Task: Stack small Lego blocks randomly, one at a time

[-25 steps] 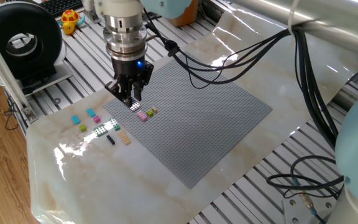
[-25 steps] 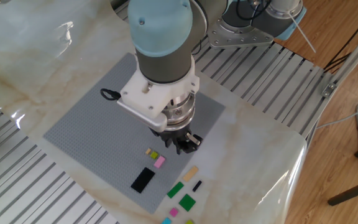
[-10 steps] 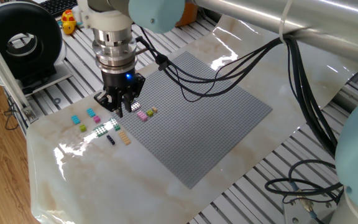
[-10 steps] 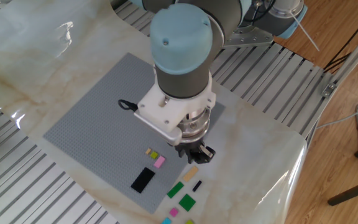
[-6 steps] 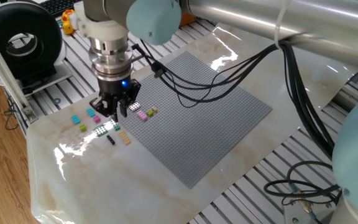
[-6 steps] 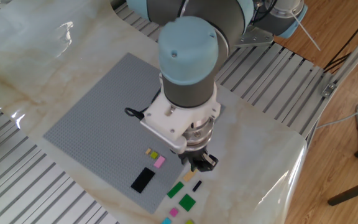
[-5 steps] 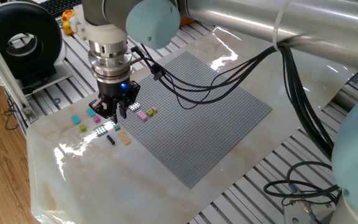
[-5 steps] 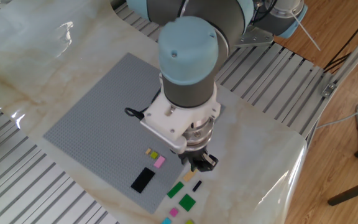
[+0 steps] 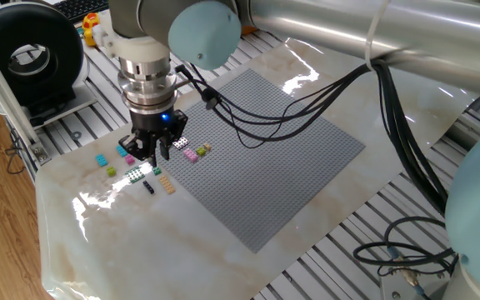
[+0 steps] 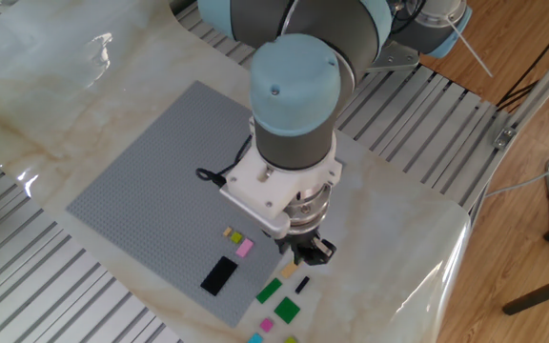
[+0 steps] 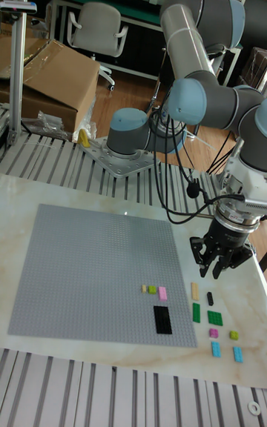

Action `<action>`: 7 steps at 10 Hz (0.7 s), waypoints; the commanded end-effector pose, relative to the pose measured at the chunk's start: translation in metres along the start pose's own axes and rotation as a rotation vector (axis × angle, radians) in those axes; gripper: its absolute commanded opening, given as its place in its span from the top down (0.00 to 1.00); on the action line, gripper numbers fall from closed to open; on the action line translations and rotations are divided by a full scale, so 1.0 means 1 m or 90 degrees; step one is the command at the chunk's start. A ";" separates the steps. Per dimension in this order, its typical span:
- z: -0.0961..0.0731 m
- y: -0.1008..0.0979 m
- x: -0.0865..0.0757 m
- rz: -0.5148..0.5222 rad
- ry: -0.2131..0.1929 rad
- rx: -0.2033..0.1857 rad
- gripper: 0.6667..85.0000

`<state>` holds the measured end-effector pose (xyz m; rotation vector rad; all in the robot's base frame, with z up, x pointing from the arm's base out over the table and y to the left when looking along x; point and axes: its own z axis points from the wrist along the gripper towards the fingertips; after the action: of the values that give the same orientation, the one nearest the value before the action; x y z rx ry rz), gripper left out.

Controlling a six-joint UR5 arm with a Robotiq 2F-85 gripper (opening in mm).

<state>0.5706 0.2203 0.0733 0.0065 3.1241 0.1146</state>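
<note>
The marble-patterned worktop (image 9: 98, 242) spreads glossy beneath me, and the grey studded baseplate (image 9: 265, 167) lies flat on it, reaching away from my tool (image 9: 150, 152) on one side. My tool hangs just past the baseplate's edge, over the loose small Lego blocks (image 11: 215, 323) scattered on the bare stone; its fingers look spread and I see nothing between them, though the tips are too small for me to be sure how wide. Directly below and just beside me lie a tan brick (image 11: 195, 290) and a thin black brick (image 11: 210, 298), with green plates (image 11: 214, 316), pink and cyan pieces further out from me. On the baseplate, just to my other side, sit a pink brick (image 11: 162, 293), a lime one and a flat black plate (image 11: 162, 319). To do this pick well, I judge I should centre on a single brick, square my fingers to its smooth flat sides, and descend straight, since these hard, slick pieces would likely skid on polished stone if nudged off-centre.
</note>
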 end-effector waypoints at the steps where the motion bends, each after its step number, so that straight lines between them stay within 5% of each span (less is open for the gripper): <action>1: 0.019 0.014 -0.014 0.020 -0.020 -0.004 0.64; 7: 0.009 0.012 -0.001 0.002 0.000 -0.007 0.64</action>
<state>0.5753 0.2296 0.0623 0.0214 3.1133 0.1048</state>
